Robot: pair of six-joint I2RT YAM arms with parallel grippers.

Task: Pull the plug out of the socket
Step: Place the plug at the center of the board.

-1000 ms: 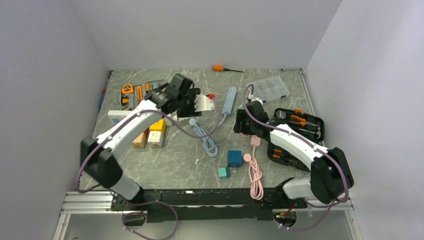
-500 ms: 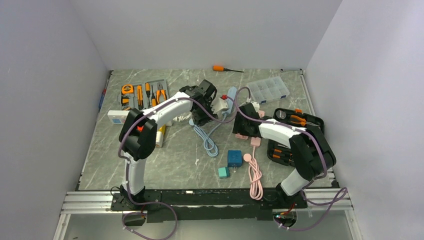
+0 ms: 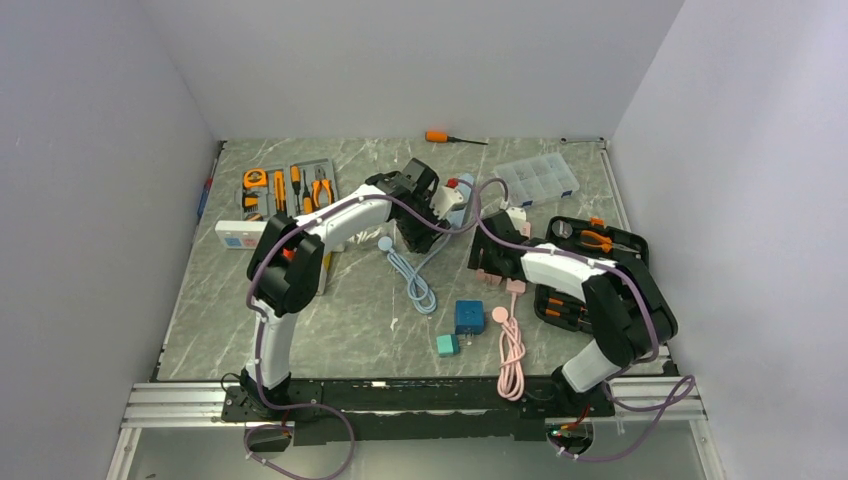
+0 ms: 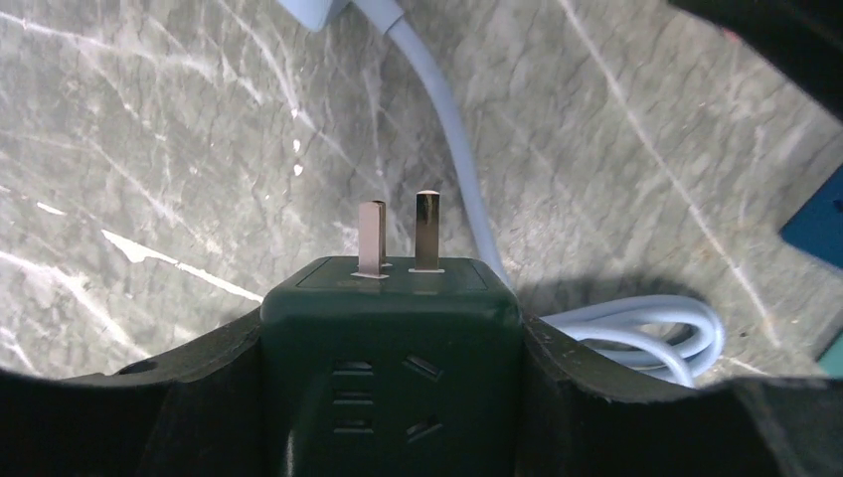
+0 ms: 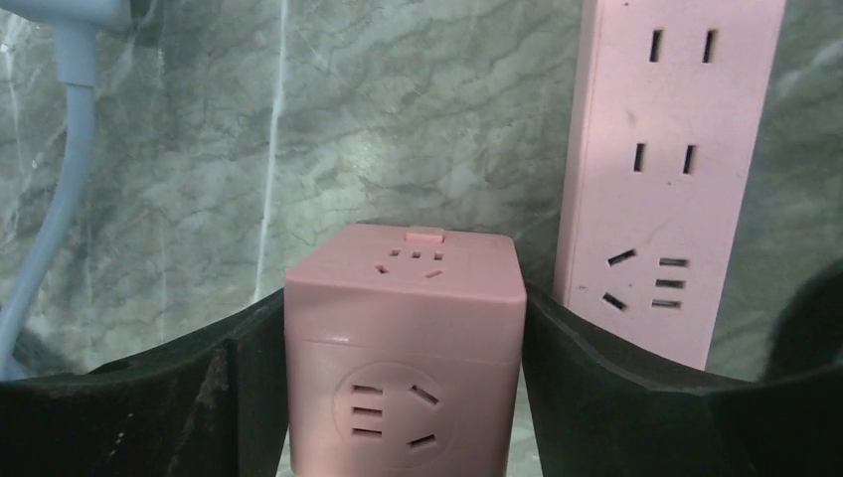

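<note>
1. Firstly, at the lower centre of the left wrist view, the left gripper (image 4: pixel 390 422) is clamping a dark green cube adapter (image 4: pixel 390 318) between widely set fingers. Its two prongs (image 4: pixel 426 231) are pointing away, bare, so the plug is looking already free of any socket.
2. Just beyond the prongs, a pale blue cable (image 4: pixel 452 149) is running from the top centre down to a coil at the lower right. Lowering the adapter carelessly is risking a snag of the prongs on it.
3. The fingers are pressing on smooth side faces, so a sudden jerk could be twisting the cube or letting it slip out.
4. In the top view, both arms are crowding the middle of the table (image 3: pixel 330 320). Swinging either wrist is risking a clash.
5. At the lower centre of the right wrist view, the right gripper (image 5: pixel 405 407) is releasing a pink cube socket (image 5: pixel 403 318), its fingers opening at the sides.
6. To the right of it, a pink power strip (image 5: pixel 661 169) is lying just beside the cube; I cannot tell whether they are touching. Shifting the cube sideways could be shoving the strip.
</note>
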